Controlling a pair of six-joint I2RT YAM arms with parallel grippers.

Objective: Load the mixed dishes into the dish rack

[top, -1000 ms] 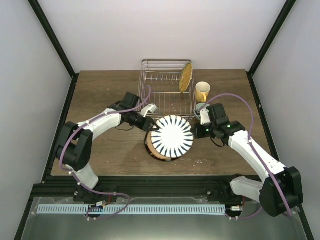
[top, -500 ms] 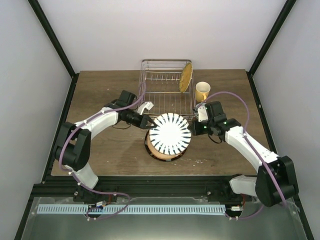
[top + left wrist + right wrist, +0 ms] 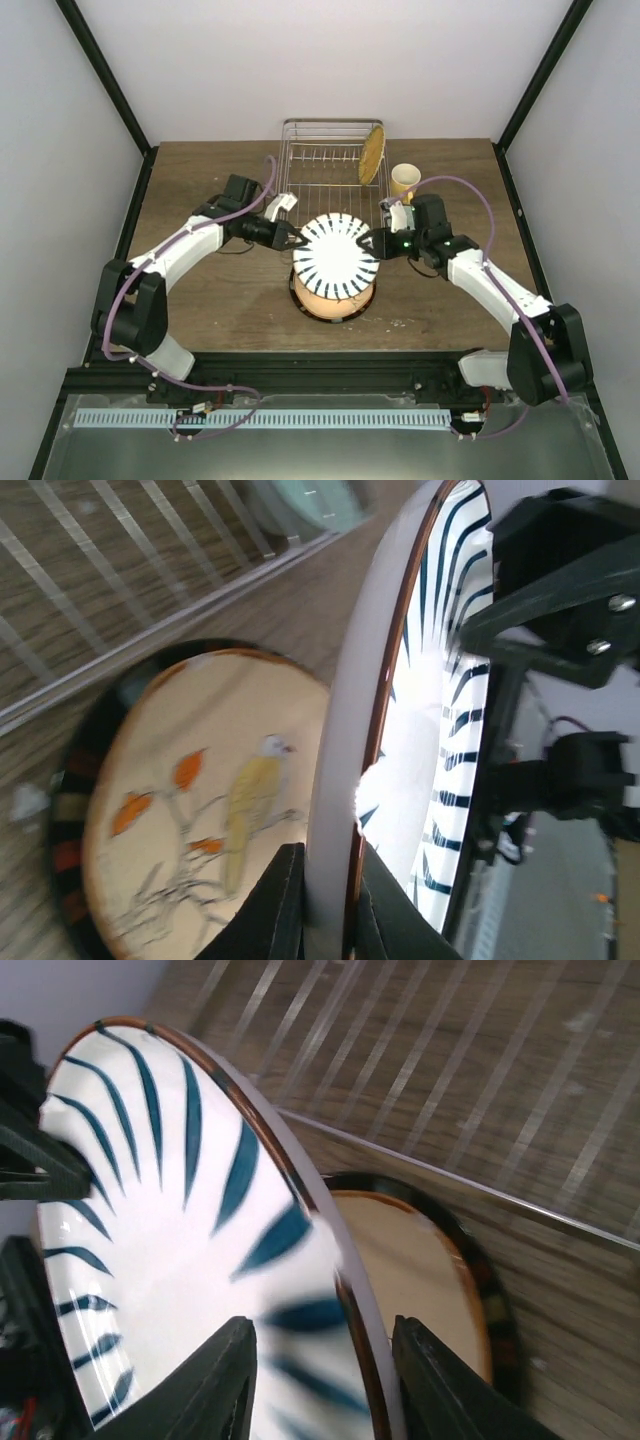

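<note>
The white plate with dark radial stripes (image 3: 337,262) is held face up at a slight tilt above the dark-rimmed plate with a beige bird centre (image 3: 330,303), which lies flat on the table. My left gripper (image 3: 293,240) is shut on the striped plate's left rim (image 3: 335,780), one finger on each face. My right gripper (image 3: 372,243) stands open with the plate's right rim (image 3: 350,1260) between its fingers, a gap on the striped side only. The dish rack (image 3: 330,180) sits just behind, with a woven yellow plate (image 3: 372,153) upright in its right end. A yellow mug (image 3: 405,181) stands beside the rack.
A mint-green bowl (image 3: 300,500) shows blurred past the rack's wire edge (image 3: 150,630) in the left wrist view. The rack's near rail (image 3: 450,1175) runs close behind the plates. Black frame posts border the table on both sides.
The striped plate has been raised a little and drawn towards the rack. My right gripper, shut on its rim before, has opened. The left keeps its grip.
</note>
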